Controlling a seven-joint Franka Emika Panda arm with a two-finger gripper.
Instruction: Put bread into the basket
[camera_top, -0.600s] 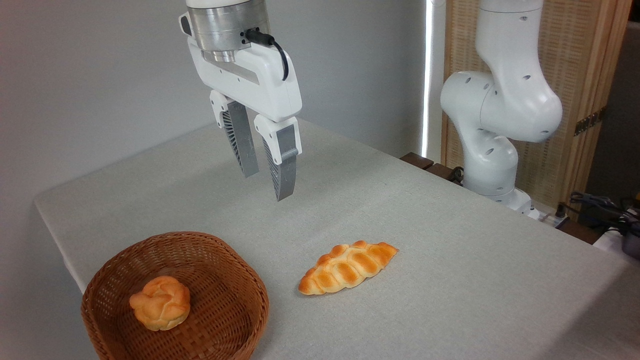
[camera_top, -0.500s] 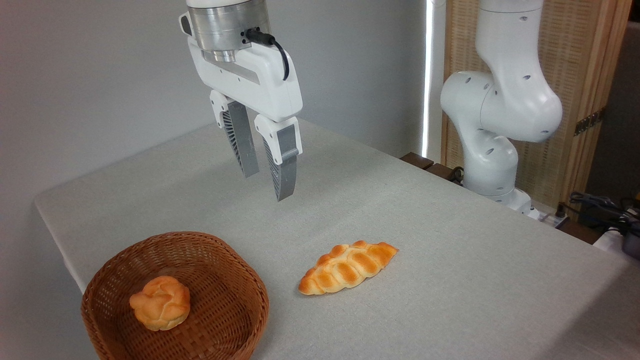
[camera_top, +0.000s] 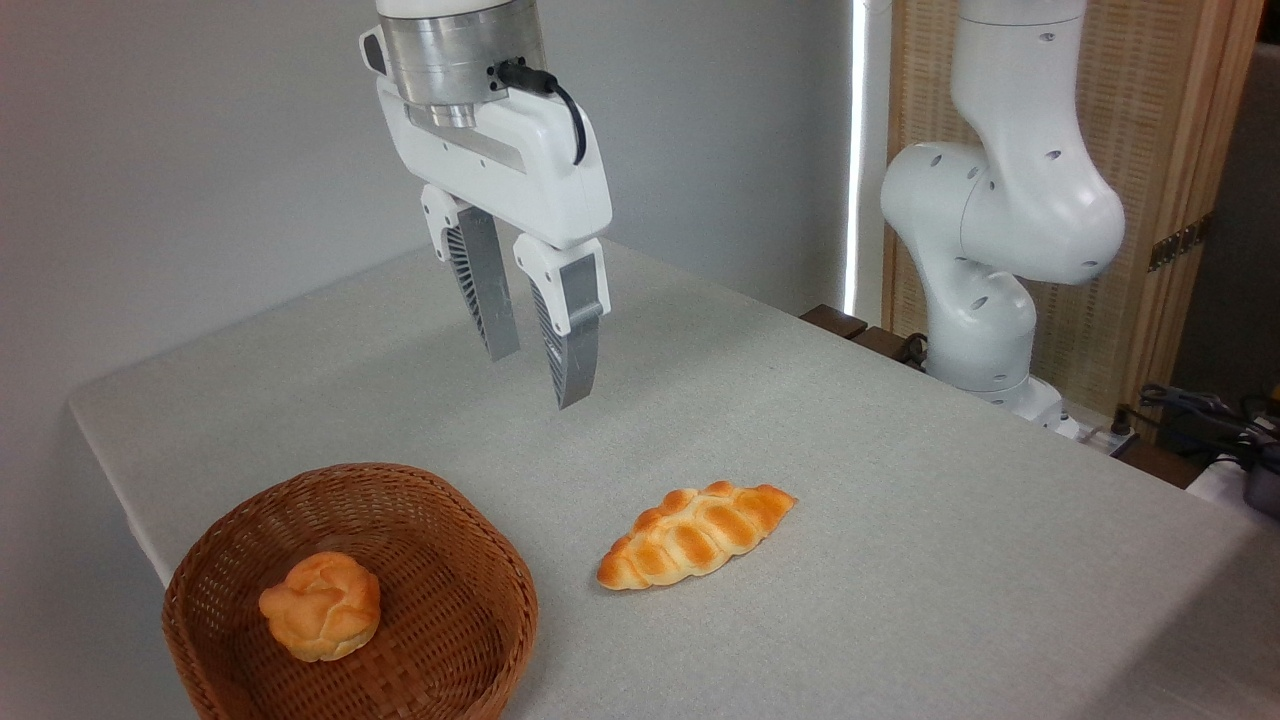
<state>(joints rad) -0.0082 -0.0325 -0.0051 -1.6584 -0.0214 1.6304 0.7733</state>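
The bread (camera_top: 696, 535), a long braided golden-orange loaf with pointed ends, lies on the grey table near the front middle. To its left stands the basket (camera_top: 455, 520), round, brown and woven, with a small knotted pale-golden bun (camera_top: 321, 606) lying inside it. My gripper (camera_top: 535, 378) hangs in the air well above the table, behind the basket and up-left of the bread. Its two grey fingers are spread apart with nothing between them. It touches neither the loaf nor the basket.
The arm's white base and lower links (camera_top: 990, 250) stand at the table's far right edge. A wooden slatted screen (camera_top: 1150, 150) rises behind them, and cables (camera_top: 1200, 415) lie at the far right. The table's left edge (camera_top: 110, 480) runs close to the basket.
The gripper has barely moved, still open. The bread, bun and basket have not moved.
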